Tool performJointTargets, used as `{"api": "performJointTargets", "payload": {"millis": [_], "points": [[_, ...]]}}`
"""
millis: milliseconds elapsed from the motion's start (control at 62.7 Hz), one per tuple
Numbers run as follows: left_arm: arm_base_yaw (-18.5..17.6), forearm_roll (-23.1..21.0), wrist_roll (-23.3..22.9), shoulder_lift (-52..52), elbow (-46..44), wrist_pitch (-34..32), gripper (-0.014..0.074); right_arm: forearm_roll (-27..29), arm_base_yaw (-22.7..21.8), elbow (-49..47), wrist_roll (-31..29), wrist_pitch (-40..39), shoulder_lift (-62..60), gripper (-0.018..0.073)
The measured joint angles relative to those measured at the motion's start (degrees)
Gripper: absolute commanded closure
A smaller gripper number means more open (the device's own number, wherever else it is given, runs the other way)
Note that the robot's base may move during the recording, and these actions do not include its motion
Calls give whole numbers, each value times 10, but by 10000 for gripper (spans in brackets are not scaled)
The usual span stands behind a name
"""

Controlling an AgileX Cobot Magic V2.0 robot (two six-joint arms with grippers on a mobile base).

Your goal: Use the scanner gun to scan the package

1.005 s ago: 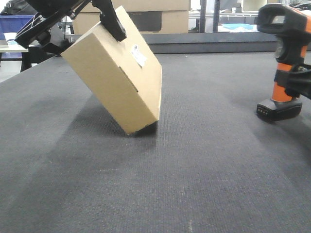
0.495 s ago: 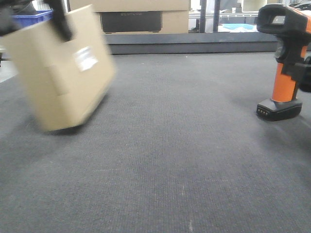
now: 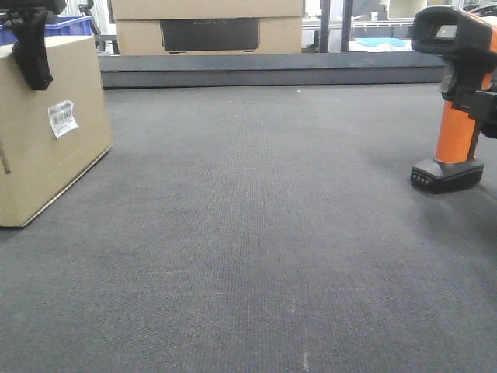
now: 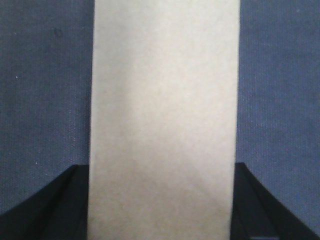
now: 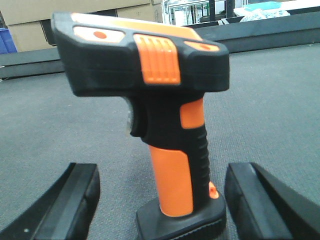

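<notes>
The package [image 3: 46, 148], a tan cardboard box with a white barcode label [image 3: 62, 118], stands at the far left with its lower edge on the dark mat. My left gripper [image 4: 162, 200] is shut on it; a black finger [image 3: 33, 50] hangs over its top edge, and the box [image 4: 162, 100] fills the space between both jaws. At the right, the scanner gun [image 3: 458, 93] stands upright on its flat black base, orange handle below a black head. My right gripper [image 5: 162, 195] is open around the scanner gun [image 5: 172, 165], with a gap on each side of the handle.
Larger cardboard boxes with a dark panel [image 3: 210, 31] stand behind a raised black ledge [image 3: 272, 74] at the back. A blue crate [image 3: 66, 26] is at the back left. Dark grey mat [image 3: 256, 233] lies between package and scanner.
The package, tilted up left of centre a second ago, has swung left and down to stand at the frame's left edge. The right gripper's fingers are still on either side of the scanner's handle.
</notes>
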Motion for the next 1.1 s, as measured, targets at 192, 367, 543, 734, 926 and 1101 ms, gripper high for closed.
{"api": "performJointTargets", "payload": {"millis": [192,367,543,734,926,1101], "points": [[0,0,-18,0,-1,1,680,0,0,0,0,0,0,147],[0,0,-19,0,-2,6,417,0,0,0,0,0,0,147],[0,0,-19,0,-2,7,119,0,0,0,0,0,0,147],[0,2,-21,0,-3,4,-6,0,0,0,0,0,0,147],[0,6,-21,-17,-3,-12,-5,0,0,0,0,0,0,147],[0,10,-21,-82,-3,-34,-5,0,0,0,0,0,0,147]]}}
